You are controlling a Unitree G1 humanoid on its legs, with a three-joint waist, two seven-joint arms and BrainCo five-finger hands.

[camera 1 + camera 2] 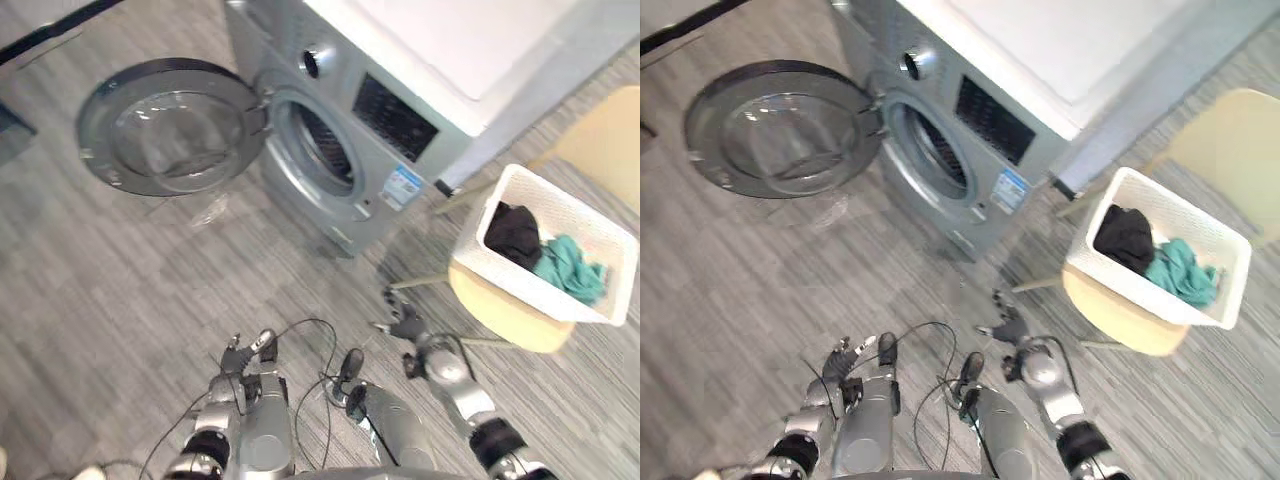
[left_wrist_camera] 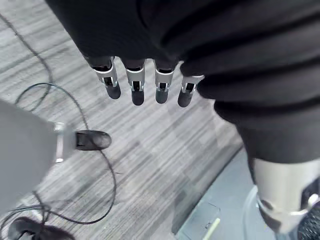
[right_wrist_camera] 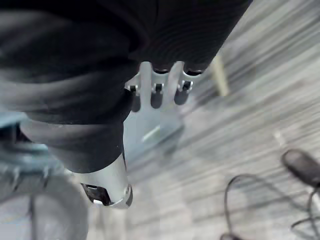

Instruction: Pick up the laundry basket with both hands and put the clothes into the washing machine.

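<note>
1. The silver washing machine stands on the grey wood-grain floor. Its round door is swung wide open to the robot's left, and the drum opening is uncovered.
2. The white laundry basket sits on the seat of a pale wooden chair, to the robot's right of the machine and near its front corner.
3. Inside the basket lie a black garment and, touching it, a teal garment.
4. The left robot hand hangs low over the floor, well apart from the basket. Its fingers are straight and spread a little, holding nothing.
5. The right robot hand is raised over the floor between the machine and the chair, near the chair but not touching it. Its fingers are extended and its thumb stands apart, with nothing in its grasp.
</note>
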